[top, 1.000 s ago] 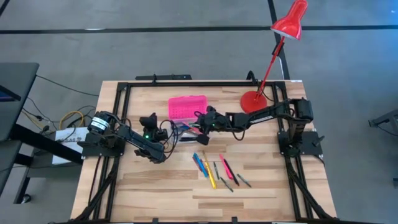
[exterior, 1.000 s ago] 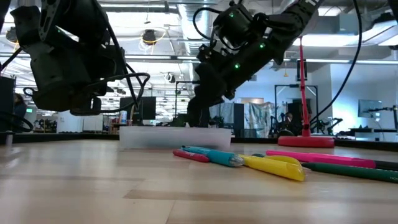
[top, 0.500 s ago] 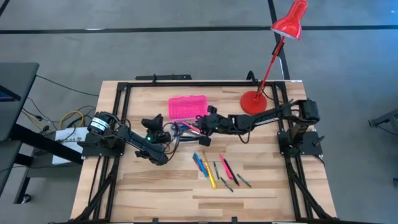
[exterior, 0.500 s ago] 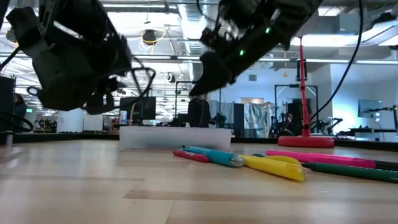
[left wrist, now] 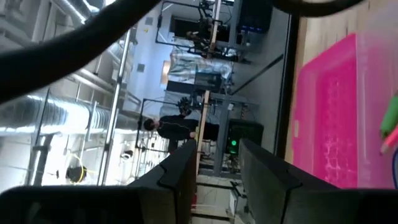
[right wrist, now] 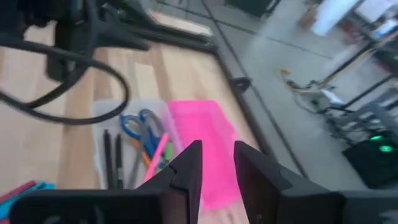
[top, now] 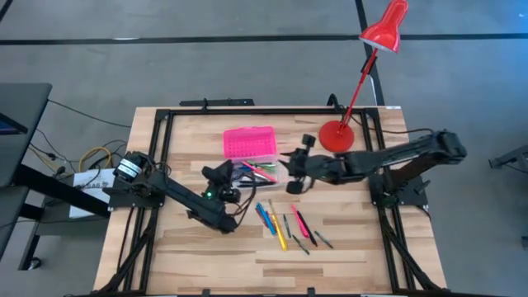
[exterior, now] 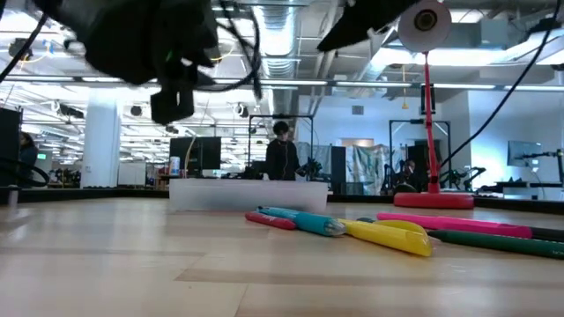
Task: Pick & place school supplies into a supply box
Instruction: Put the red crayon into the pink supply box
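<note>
Lying open on the light wooden desk (top: 206, 247): small plastic box with a bright pink lid and a clear bottom half (top: 249, 143). Inside the clear half, small blue-handled scissors (right wrist: 134, 124), a thin pink pen (right wrist: 158, 152) and some dark pens (right wrist: 112, 158). Hard to count the rest in there.

Just left of the box, up off the desk: left end effector (top: 223, 172), fingers (left wrist: 180, 174) spread a little, nothing between them. Just right of the box: right end effector (top: 290, 167), fingers (right wrist: 186, 171) also a little apart, holding nothing. Both cut off at the top edge from the low camera.

In front of the box, a loose bunch of pens and markers (top: 285, 227) flat on the desk, among them a fat yellow marker (exterior: 388, 235) and a long pink pen (exterior: 454, 224). From down low, only the clear wall of the box showing, and its insides too blurry to tell.
</note>
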### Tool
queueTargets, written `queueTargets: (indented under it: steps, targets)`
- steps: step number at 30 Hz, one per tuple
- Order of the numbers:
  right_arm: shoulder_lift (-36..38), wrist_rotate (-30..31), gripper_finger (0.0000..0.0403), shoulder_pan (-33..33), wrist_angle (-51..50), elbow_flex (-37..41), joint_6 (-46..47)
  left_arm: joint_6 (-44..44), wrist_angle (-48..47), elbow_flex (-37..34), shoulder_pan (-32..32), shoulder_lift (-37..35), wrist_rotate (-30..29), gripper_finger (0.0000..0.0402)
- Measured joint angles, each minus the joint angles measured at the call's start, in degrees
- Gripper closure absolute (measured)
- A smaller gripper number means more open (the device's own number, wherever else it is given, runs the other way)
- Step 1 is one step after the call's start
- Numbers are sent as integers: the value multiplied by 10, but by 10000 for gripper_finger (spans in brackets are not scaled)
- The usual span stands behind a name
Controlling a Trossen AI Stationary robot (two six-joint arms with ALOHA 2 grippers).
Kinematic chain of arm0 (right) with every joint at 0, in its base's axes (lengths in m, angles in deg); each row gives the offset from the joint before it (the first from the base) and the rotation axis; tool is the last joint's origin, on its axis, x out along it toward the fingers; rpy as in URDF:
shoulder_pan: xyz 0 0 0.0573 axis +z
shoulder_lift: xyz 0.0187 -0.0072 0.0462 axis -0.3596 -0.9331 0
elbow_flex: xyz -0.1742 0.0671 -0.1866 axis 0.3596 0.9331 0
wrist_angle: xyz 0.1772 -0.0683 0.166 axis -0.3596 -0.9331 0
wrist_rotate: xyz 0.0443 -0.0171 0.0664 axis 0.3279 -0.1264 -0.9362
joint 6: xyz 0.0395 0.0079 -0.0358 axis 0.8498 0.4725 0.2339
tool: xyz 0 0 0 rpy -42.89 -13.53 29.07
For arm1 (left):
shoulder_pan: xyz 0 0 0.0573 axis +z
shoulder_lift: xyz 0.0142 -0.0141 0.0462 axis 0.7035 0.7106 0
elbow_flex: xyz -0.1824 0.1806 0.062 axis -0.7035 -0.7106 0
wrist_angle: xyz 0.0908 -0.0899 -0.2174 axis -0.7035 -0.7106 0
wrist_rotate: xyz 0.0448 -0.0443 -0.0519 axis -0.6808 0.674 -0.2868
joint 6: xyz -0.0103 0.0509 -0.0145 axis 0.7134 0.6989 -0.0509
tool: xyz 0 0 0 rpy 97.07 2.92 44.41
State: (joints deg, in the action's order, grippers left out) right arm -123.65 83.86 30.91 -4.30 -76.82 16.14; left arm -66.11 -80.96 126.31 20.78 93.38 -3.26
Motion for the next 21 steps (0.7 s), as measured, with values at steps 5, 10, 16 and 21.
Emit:
queueTargets:
  steps: [5, 10, 16, 21]
  targets:
    - [47, 61, 317, 30, -46, 0, 0, 71, 0, 70, -2, 0, 1, 285]
    - [76, 69, 317, 57, -71, 0, 0, 168, 37, 149, -1, 0, 1, 285]
    - [95, 104, 317, 86, -92, 0, 1, 289, 150, 230, -1, 0, 26, 285]
    - [102, 153, 317, 110, -107, 0, 0, 435, 341, 269, 1, -1, 198, 285]
